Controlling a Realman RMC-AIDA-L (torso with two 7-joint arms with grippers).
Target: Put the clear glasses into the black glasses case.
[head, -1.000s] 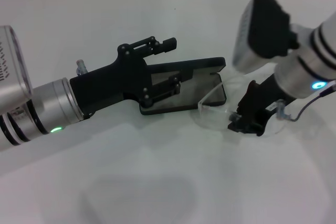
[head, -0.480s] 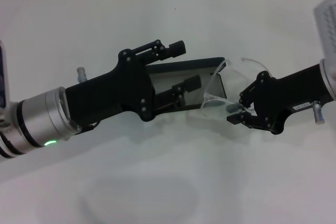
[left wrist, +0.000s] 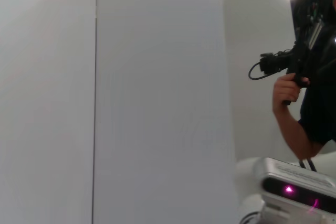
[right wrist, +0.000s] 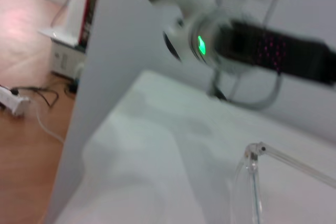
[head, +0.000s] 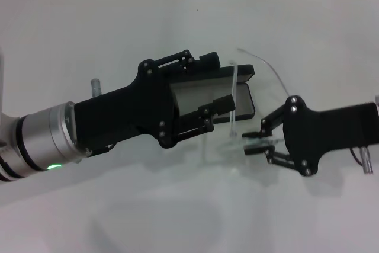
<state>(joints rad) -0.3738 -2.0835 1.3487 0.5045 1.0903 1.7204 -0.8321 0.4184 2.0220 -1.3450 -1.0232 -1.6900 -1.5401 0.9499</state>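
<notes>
Glasses (head: 237, 108): see-through, frameless, with thin curved arms; you see them tilted up on edge just off the case's right end.
Case (head: 240, 87): black, lying open on the white table (head: 177, 22), grey lining showing.
Right gripper (head: 256, 143): pinched shut on your glasses' lower edge.
Left gripper (head: 216, 81): spread wide above the case, holding nothing.

Robot lab or test room: white tabletop (head: 177, 217), white partition panels (left wrist: 157, 98), person (left wrist: 307, 103) holding camera gear, floor cables (right wrist: 31, 98).
</notes>
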